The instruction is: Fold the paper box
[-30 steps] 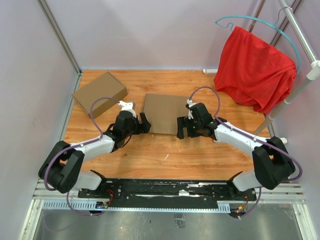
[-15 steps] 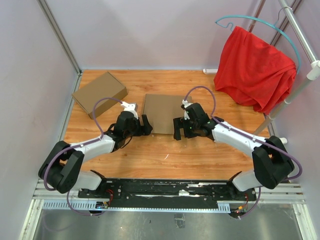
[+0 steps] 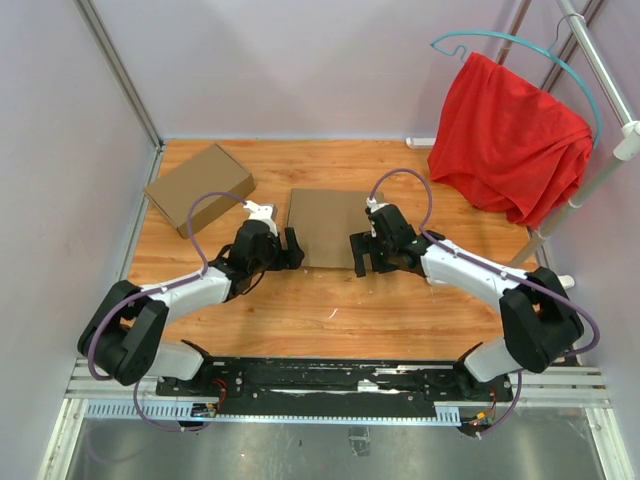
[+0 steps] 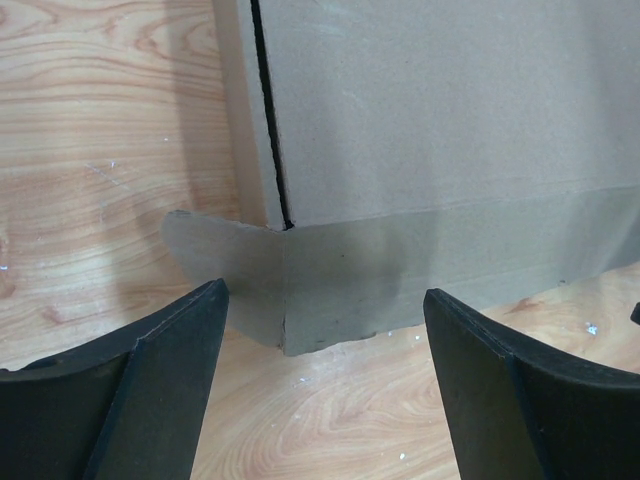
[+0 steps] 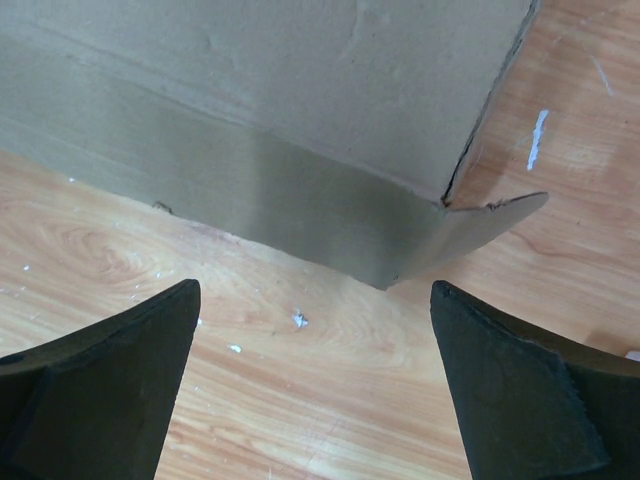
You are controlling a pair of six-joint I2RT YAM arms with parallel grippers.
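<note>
A: Top view?
B: The paper box (image 3: pixel 328 222) lies flat in the middle of the table (image 3: pixel 330 310), broad face up. The left gripper (image 3: pixel 291 248) is at its near-left corner and the right gripper (image 3: pixel 359 254) at its near-right. Both are spread wide, holding nothing. A closed box (image 3: pixel 198 186) sits far left, well apart. A red cloth (image 3: pixel 510 135) hangs at the right.

A: Left wrist?
B: The left fingers (image 4: pixel 150 390) stand apart, empty, flanking the box corner. The front wall runs down to the wood. A left tab (image 4: pixel 220 270) sticks out sideways past the corner, with a dark slit above it. No contact seen.

A: Right wrist?
B: Mirror case. The right fingers (image 5: pixel 110 380) are wide and empty, and a right tab (image 5: pixel 495 215) flares out at the corner, just off the wood.

A: Step?
B: Looks like a late one. The box is mostly formed, and the arms are lined up on the two loose corner tabs.

A: Next move?
B: Probably each gripper eases in and presses its tab against the side. That needs matched pushes from both, or the light box may slide or turn.
</note>
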